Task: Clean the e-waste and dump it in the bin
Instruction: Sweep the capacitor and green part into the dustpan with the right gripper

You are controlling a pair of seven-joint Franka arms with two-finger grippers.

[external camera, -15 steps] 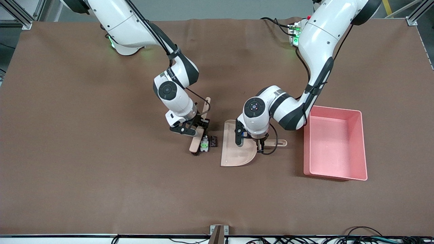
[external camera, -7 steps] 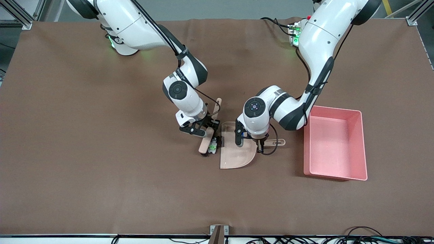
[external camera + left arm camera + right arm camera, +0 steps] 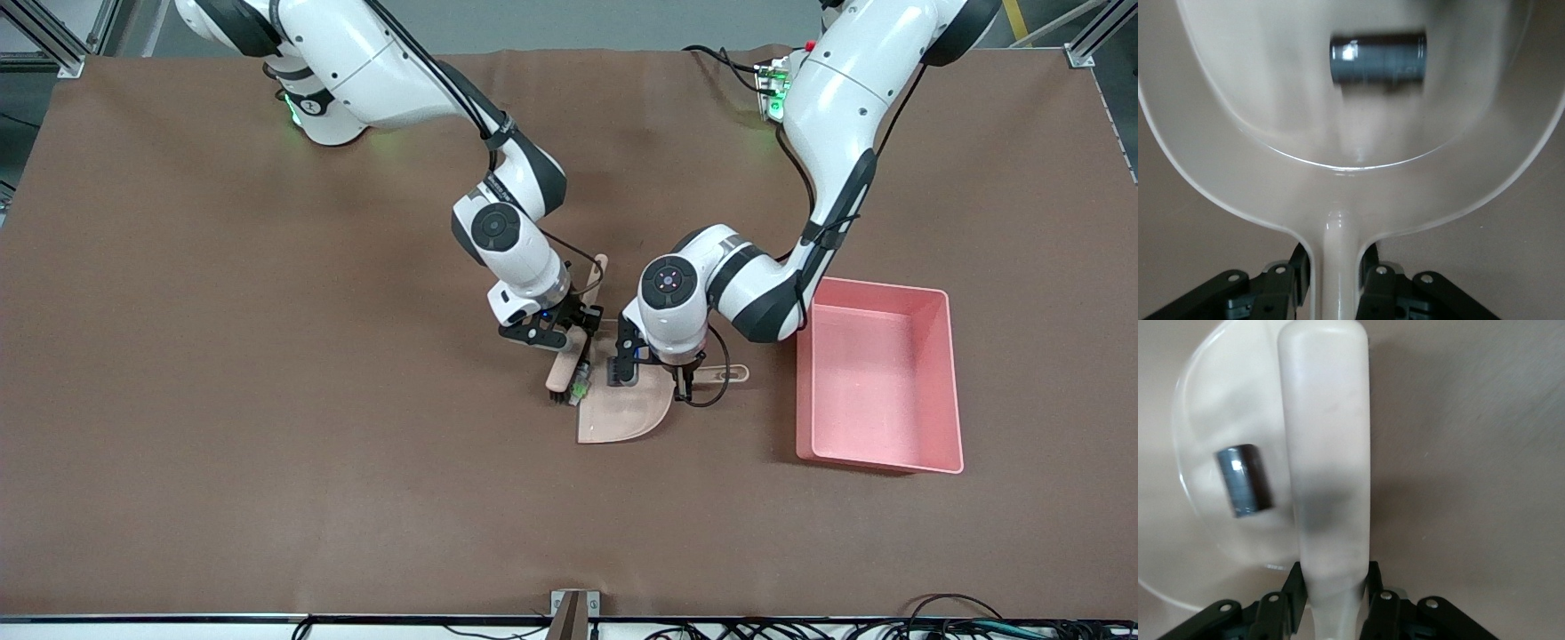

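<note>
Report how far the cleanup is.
Done: black block lies in the dustpan, whose handle the left gripper grips. In hand: right gripper holds the brush beside the green part at the pan's lip. To do: sweep it in, tip into the bin.

Dustpan [image 3: 622,413] on the surface [image 3: 267,400] near its middle, with one e-waste part [image 3: 1378,59] in its tray; brush [image 3: 573,351] at the dustpan's open edge, a second part [image 3: 581,384] touching it; bin [image 3: 953,382] beside the dustpan, toward the left arm's end
</note>
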